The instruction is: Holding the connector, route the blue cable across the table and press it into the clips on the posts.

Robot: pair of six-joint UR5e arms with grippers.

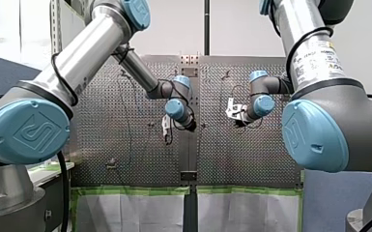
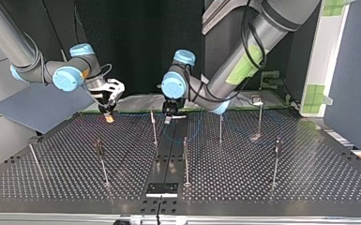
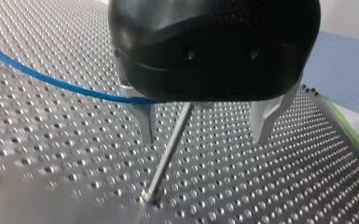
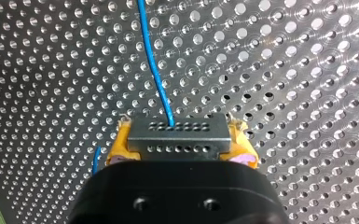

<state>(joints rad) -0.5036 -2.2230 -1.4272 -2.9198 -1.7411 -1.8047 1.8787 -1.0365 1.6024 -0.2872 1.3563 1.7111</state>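
Right end effector (image 4: pixel 182 151) clenched on grey connector (image 4: pixel 177 132); blue cable (image 4: pixel 153 60) runs ahead. Left end effector (image 3: pixel 206 125) released, fingers (image 3: pixel 145 122) astride thin post (image 3: pixel 168 154); cable beside one finger.

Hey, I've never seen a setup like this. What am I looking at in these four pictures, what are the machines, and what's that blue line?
These are two robot arms working over a metal table full of holes. One picture looks from behind the arms, one faces them from across the table, and two come from cameras on the wrists. Thin upright posts stand on the table. My right gripper has yellow pads shut on a small grey connector, and the blue cable runs out of it across the table. My left gripper is black with metal fingers, open, with one post between them and the cable passing beside one finger.
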